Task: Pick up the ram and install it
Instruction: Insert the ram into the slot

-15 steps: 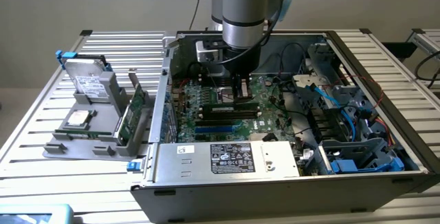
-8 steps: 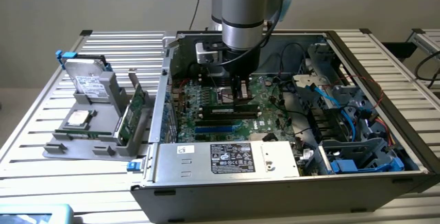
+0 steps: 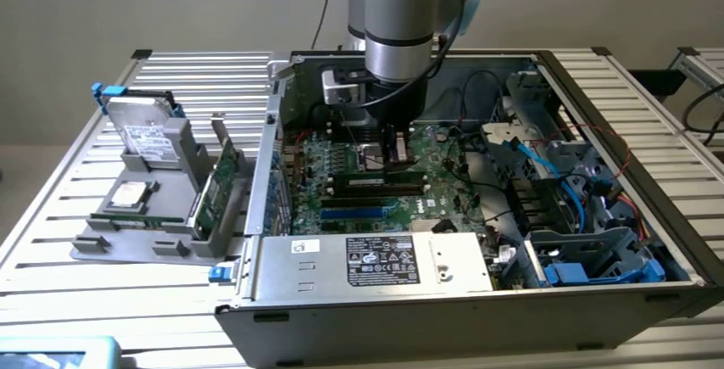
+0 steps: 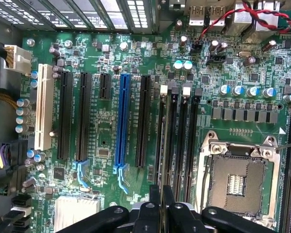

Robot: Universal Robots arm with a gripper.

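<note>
My gripper (image 3: 396,157) is down inside the open computer case (image 3: 633,216), close above the motherboard (image 3: 339,165). In the wrist view its black fingers (image 4: 150,213) stand close together, shut on a thin dark edge, the ram (image 4: 162,199), seen end-on. The ram hangs in line with the row of long black memory slots (image 4: 184,131), over the one whose latch (image 4: 163,89) is white. Whether it touches the slot I cannot tell. In the exterior view the ram shows just under the fingers, a long stick with a label.
A silver power supply (image 3: 374,259) fills the case's front. Cables and drive bays (image 3: 565,191) crowd the exterior view's right. An open CPU socket (image 4: 237,179) lies beside the memory slots, a blue slot (image 4: 121,121) further off. Outside the case, a grey holder (image 3: 147,233) carries a drive and a green card (image 3: 220,182).
</note>
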